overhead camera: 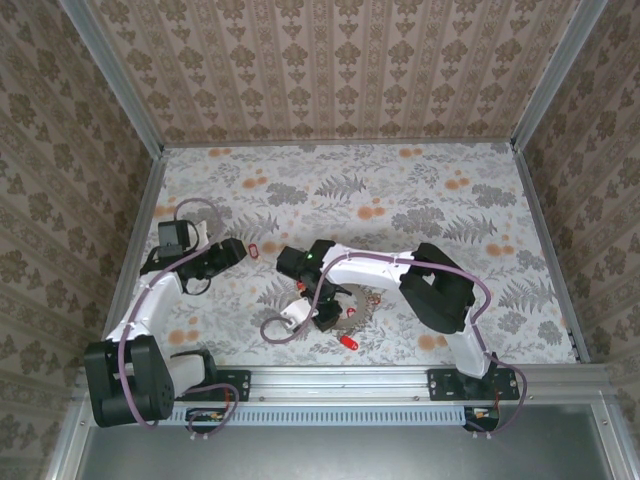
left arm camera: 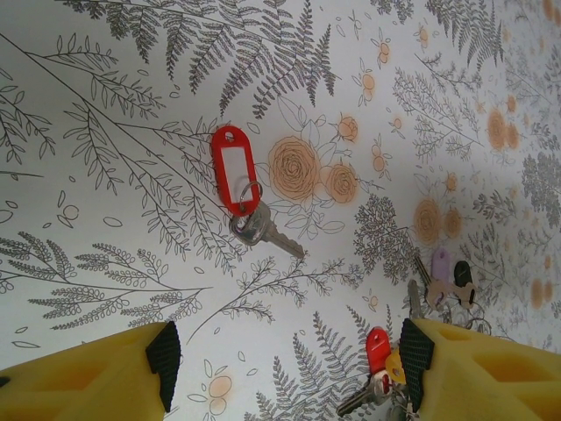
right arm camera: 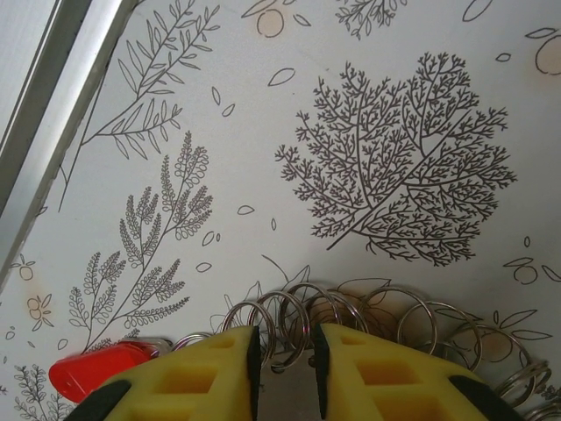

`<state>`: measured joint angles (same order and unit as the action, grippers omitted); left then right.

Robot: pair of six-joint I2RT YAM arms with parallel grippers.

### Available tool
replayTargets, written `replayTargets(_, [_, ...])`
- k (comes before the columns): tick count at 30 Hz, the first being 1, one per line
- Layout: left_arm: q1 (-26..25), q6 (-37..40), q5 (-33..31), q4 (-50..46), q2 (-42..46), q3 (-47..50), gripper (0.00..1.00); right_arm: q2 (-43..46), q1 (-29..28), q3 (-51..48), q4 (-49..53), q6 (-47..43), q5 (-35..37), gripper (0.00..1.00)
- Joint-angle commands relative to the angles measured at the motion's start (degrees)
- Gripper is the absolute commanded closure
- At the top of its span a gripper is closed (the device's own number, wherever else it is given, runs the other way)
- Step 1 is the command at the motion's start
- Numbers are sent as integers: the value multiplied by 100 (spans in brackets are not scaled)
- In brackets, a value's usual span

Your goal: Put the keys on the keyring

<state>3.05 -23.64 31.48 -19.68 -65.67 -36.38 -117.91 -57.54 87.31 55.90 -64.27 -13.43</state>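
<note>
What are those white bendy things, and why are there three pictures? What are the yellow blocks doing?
The white bendy things are two robot arms bolted to a flowery table. One picture looks down from above. The other two come from cameras on the arms' wrists, so the yellow blocks are each arm's own jaws. The left gripper has its jaws wide open, holding nothing, near a key with a red tag. The right gripper has its jaws nearly closed around a wire loop of the keyring; whether it truly grips, I cannot tell. More keys lie nearby.
</note>
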Motion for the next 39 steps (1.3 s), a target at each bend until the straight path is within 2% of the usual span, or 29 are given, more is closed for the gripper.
replayTargets(1, [38,-97,120,95,-47,53,30,-48,-3,-79,61,157,89,73])
replayTargets(11, [38,-124,220,105,-122,53,31,381,41,-477,44,-199,-290,72])
replayTargets(17, [38,-157,268,155,-180,52,32,753,49,-812,-83,-446,-110,75])
replayTargets(20, [38,-151,271,164,-192,53,32,904,61,-1016,-271,-528,-94,80])
replayTargets(23, [38,-150,263,157,-192,61,32,950,96,-1041,-191,-571,-124,91])
replayTargets(25, [33,-154,271,149,-192,71,32,1003,125,-1073,-171,-594,-150,92])
replayTargets(26, [38,-154,272,147,-192,79,32,1066,127,-1105,-204,-617,-180,90])
replayTargets(28, [38,-157,277,140,-192,80,32,1164,115,-1178,-381,-639,-274,79])
replayTargets(31, [46,-222,329,187,-230,79,32,1166,70,-1179,-611,-624,-362,72])
replayTargets(39, [73,-272,732,215,-552,-52,32,559,58,-782,-461,-346,-265,69])
